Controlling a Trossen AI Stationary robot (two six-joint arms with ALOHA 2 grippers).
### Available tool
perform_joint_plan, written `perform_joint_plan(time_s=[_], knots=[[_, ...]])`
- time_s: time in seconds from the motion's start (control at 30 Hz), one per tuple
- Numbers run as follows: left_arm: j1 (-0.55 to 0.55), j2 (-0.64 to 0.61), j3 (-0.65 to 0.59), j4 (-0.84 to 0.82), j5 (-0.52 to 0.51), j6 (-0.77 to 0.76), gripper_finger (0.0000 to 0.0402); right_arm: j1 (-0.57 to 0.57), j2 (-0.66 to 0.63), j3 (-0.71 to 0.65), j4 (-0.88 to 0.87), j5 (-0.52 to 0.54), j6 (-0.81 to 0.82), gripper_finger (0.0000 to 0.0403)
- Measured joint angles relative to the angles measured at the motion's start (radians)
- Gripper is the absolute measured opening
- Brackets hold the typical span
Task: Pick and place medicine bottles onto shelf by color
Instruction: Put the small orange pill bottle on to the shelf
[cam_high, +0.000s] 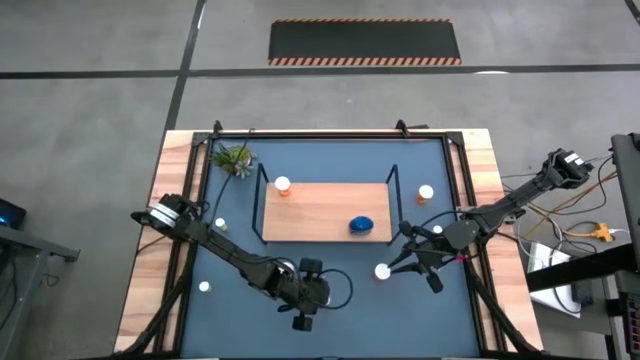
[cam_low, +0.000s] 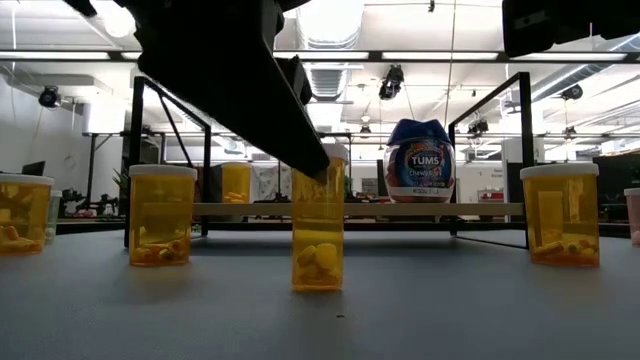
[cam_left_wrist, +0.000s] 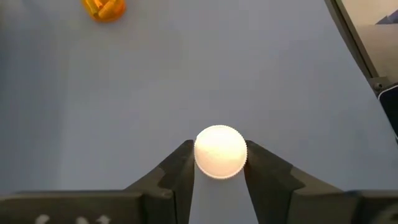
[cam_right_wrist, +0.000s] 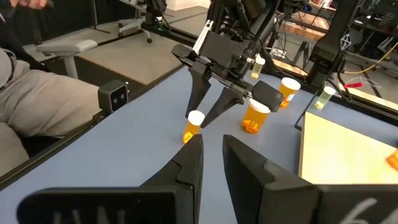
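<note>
Small round orange pill bottle with a ribbed white cap (cam_left_wrist: 220, 151), translucent body showing yellow tablets heaped at the bottom in the low view (cam_low: 318, 235). Standing upright on the dark-blue mat (cam_high: 330, 250), long axis vertical, cap facing straight up. Sitting near the front of the counter (cam_high: 150, 270), in front of the light-wood shelf with thin black wire end frames (cam_high: 320, 212).

Left claw (cam_left_wrist: 219, 163) reaching down from above, one dark finger (cam_left_wrist: 177, 171) on each side of the cap, both right against its rim; closed on the cap or a hair off it, cannot tell.

Right claw (cam_right_wrist: 211, 152) hovering well above the mat on the right side, narrowly apart, holding nothing. A second white-capped bottle (cam_high: 382, 271) standing just beside it. Large blue bottle (cam_high: 361, 224) resting on the shelf.
</note>
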Motion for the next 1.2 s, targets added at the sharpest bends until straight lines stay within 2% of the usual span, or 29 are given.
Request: perform_joint_plan(time_s=[0.3,0.37,0.47,0.57,0.7,1.0,1.2], knots=[[0.014,-0.046,0.017,-0.029,-0.014,0.055,0.0104,0.000,0.000,0.000,-0.004,0.000,0.006,0.0052],[0.031,-0.075,0.017,-0.069,-0.038,0.055,0.0104,0.000,0.000,0.000,-0.006,0.000,0.008,0.0052],[0.062,-0.123,0.016,-0.145,-0.138,0.056,0.0103,0.000,0.000,0.000,-0.007,0.000,0.008,0.0052],[0.109,-0.170,0.016,-0.222,-0.216,0.056,0.0103,0.000,0.000,0.000,-0.007,0.001,0.008,0.0052],[0.199,-0.205,0.011,-0.274,-0.257,0.073,0.0103,0.000,0.000,0.000,-0.007,0.001,0.015,0.0052],[0.404,-0.211,0.008,-0.298,-0.257,0.124,0.0103,0.000,0.001,0.000,-0.008,0.001,0.016,0.0052],[0.497,-0.211,-0.001,-0.297,-0.250,-0.001,0.0102,0.000,0.001,0.000,-0.009,0.001,0.011,0.0052]])
